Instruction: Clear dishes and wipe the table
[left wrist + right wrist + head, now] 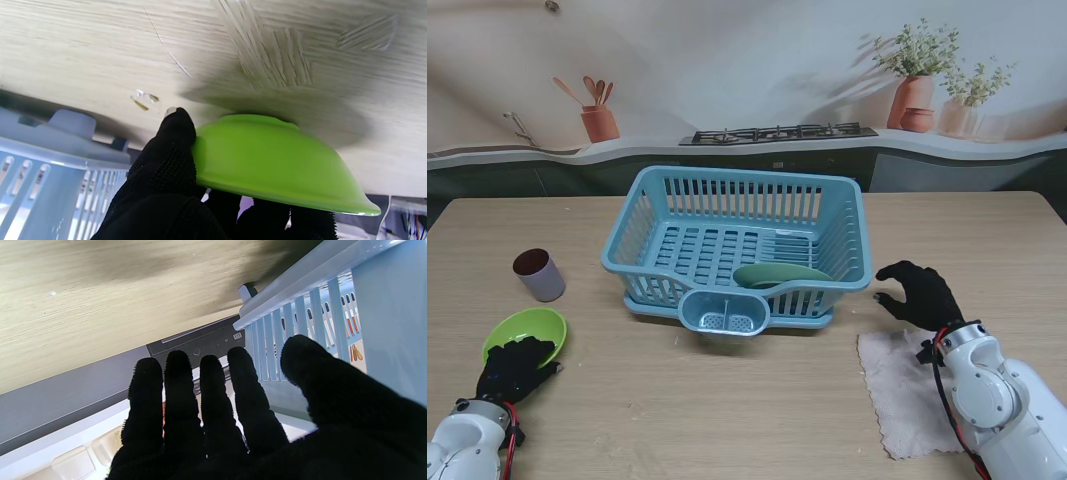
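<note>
A lime green bowl (527,332) sits at the near left of the table, and my left hand (515,368) is closing on its near rim. In the left wrist view the thumb presses the outside of the bowl (267,160), which still rests on the table. A light blue dish rack (739,250) stands mid-table with a sage green plate (779,274) lying inside. My right hand (919,292) hovers open just right of the rack, fingers spread. A pinkish cloth (905,385) lies flat on the table nearer to me than that hand. A mauve cup (539,275) stands upright farther off than the bowl.
The rack's cutlery holder (723,312) juts from its near side. Beyond the table's far edge runs a counter with a stove (777,132) and potted plants (917,90). In the right wrist view the rack's slatted wall (300,323) is close to my fingers.
</note>
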Robot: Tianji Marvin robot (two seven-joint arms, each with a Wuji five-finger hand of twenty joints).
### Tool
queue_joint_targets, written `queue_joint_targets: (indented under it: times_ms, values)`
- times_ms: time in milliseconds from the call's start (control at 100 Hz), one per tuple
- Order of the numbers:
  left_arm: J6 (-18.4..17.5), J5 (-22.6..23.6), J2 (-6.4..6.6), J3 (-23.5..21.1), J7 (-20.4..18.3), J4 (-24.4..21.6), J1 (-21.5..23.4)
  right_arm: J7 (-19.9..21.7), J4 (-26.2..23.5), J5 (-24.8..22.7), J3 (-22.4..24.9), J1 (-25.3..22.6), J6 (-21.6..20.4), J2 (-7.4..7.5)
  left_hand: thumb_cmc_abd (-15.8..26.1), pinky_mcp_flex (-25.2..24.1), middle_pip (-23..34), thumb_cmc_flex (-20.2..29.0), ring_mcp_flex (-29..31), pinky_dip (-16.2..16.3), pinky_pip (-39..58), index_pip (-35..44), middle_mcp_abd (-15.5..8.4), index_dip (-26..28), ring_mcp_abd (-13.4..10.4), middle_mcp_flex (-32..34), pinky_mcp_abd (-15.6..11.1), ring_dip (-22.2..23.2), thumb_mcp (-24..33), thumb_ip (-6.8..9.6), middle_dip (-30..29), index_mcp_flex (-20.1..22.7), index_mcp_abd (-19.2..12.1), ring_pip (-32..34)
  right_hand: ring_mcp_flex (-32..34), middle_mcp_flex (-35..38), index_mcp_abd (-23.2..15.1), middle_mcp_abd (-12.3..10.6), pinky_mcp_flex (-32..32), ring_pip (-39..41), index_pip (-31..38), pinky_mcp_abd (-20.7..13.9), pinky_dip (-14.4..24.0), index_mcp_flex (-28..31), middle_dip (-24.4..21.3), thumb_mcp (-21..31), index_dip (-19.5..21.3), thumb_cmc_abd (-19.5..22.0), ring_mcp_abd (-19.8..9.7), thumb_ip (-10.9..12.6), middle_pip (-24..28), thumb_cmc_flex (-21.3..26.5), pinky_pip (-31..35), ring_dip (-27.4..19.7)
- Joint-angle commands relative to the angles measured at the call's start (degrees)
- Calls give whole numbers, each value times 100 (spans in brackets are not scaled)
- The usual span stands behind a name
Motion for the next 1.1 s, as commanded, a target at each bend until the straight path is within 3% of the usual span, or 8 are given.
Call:
queue_joint_targets:
  times_ms: [0,90,320,550,830,1090]
  values:
    - [-58,36,1,3,14,37,2,75,0,-1,5,-12,-44,-4,204,249,170,709,309,250,430,708,273,318,282,207,238,188,601,153,166,484,-246,309,-148,-92,51,-45,-57,-82,-54,-150,17,-24,-44,18,67,-67,-119,45,-45,-11,-88,-17]
    - [-208,97,-6,-15,172,68,-10,90,-1,7,8,-14,-52,-2,52,600,237,711,630,566,848,1045,316,485,449,530,351,414,1063,3,508,542,-325,739,-147,-87,53,-35,-58,-81,-54,-147,18,-20,-44,7,67,-59,-119,46,-44,-8,-89,-17]
    - [-599,267,-6,-132,375,-15,19,116,5,31,2,-9,-63,-1,-236,1291,484,711,1222,996,1332,1605,591,887,814,1073,546,996,1581,-123,1004,725,-318,1585,-145,-79,51,-38,-53,-79,-54,-151,22,-13,-43,-4,69,-55,-120,49,-42,-8,-88,-16]
    - [-1143,408,-6,-288,578,-141,38,110,11,43,11,-14,-75,-3,-399,2567,1325,712,2112,1411,2127,2185,869,1480,828,1397,847,1958,1718,-155,1325,672,-292,2621,-142,-75,57,-35,-53,-78,-55,-142,24,0,-45,-11,69,-53,-118,50,-46,-12,-91,-16]
    - [-1549,567,-22,-602,591,-691,334,95,16,54,14,-17,-83,-8,-512,3725,1849,711,2880,1432,3070,2413,1101,1750,715,1578,820,2640,1833,-183,1311,670,-138,3280,-143,-68,53,-42,-54,-76,-63,-151,27,6,-44,-23,68,-43,-116,52,-46,-13,-93,-15]
    - [-2048,377,-54,-889,398,-1161,490,96,20,66,12,-19,-89,-9,-523,4095,1998,712,3187,1275,3456,2471,1118,1798,599,1683,699,2824,1811,-181,1282,707,-127,3446,-136,-66,53,-32,-49,-75,-68,-146,30,17,-44,-28,68,-45,-108,54,-48,-11,-90,-15]
